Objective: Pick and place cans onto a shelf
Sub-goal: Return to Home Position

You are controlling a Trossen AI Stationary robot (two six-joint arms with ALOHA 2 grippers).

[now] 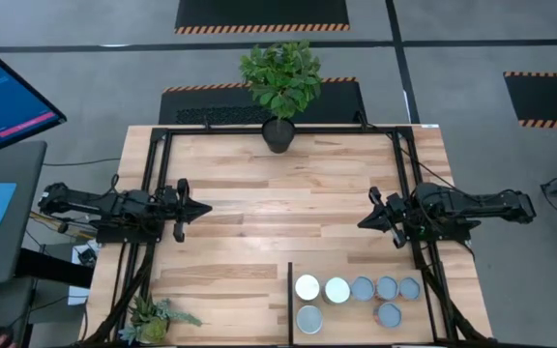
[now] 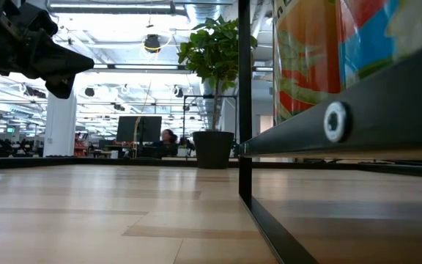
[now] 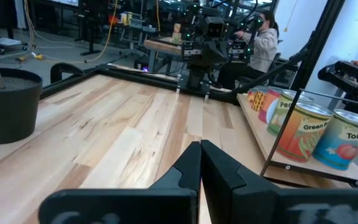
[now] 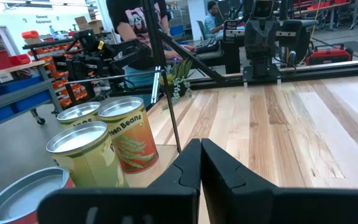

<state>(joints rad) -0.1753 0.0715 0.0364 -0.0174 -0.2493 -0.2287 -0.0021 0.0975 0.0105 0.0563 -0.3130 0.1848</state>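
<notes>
The table (image 1: pixel 278 188) had open wood through its centre from 12 to 6 o'clock, with nothing lying between the two arms. The left gripper (image 1: pixel 204 207) sat at 9 o'clock with its tip aimed toward 3. The right gripper (image 1: pixel 364 221) sat at 3 o'clock with its tip aimed toward 9, and the two were well apart. Both wrist views showed the fingers pressed together on nothing.

Edges: a black plant pot (image 1: pixel 278 134) stood at the 12 o'clock edge, and a small green plant (image 1: pixel 153 319) at the 7 o'clock corner.

The shelf (image 1: pixel 349 321) filled the 5 o'clock corner, with a black bar (image 1: pixel 290 300) closing its 9 o'clock side. Seven cans (image 1: pixel 363 288) stood on it — five in a row along its 12 o'clock side, touching or just beside one another, and two more toward 6 o'clock, apart from each other. All were upright, with long axes vertical and round tops facing up. The right gripper lay near the shelf's 12 o'clock side — clear of the cans.
</notes>
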